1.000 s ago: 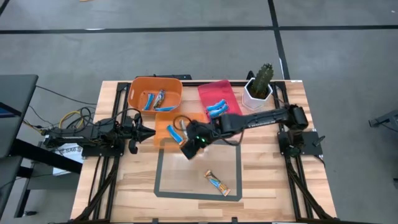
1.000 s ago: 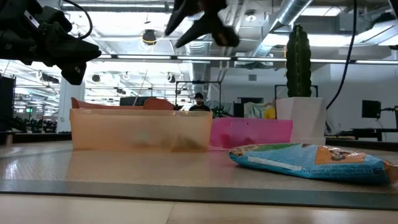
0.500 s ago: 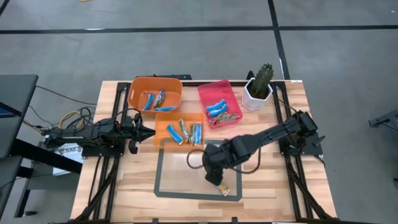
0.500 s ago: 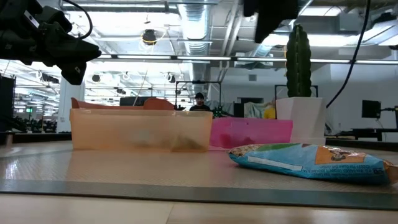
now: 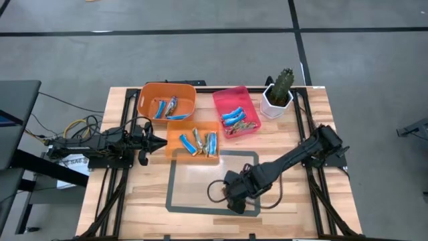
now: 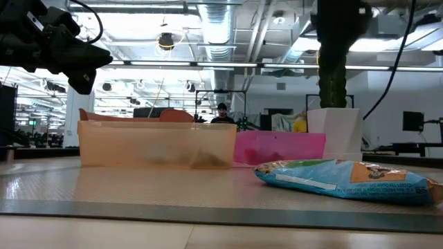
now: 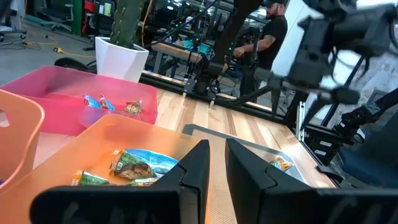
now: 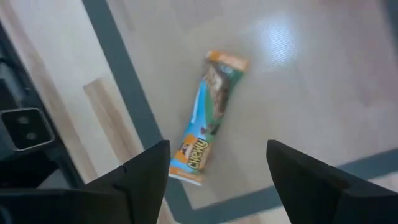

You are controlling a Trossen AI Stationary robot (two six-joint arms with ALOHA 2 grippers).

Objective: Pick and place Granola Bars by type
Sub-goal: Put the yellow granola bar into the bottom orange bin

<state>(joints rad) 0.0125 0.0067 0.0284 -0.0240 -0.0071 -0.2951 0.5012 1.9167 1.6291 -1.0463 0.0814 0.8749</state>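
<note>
— Lying flat on the table (image 5: 134,201), inside the grey taped rectangle (image 5: 172,187) near its front right corner, is one multicoloured granola bar (image 8: 206,118); from above it is hidden under the right gripper (image 8: 214,180), whose fingers stand wide apart over it, touching nothing.

— And the bins?

— Three, grouped at the table's far side. The deep orange bin (image 5: 166,100) holds a few bars, blue and multicoloured. The shallow orange tray (image 5: 172,144) in front of it, at the rectangle's far edge, carries several more of mixed wrappers. The pink bin (image 5: 224,100) to the right holds blue bars and at least one darker one.

— The other arm?

— The left gripper (image 7: 213,163) waits level at the table's left side, pointing at the shallow tray, fingers with only a narrow gap, gripping nothing. A potted cactus (image 5: 279,90) stands at the far right, just beside the pink bin.
</note>
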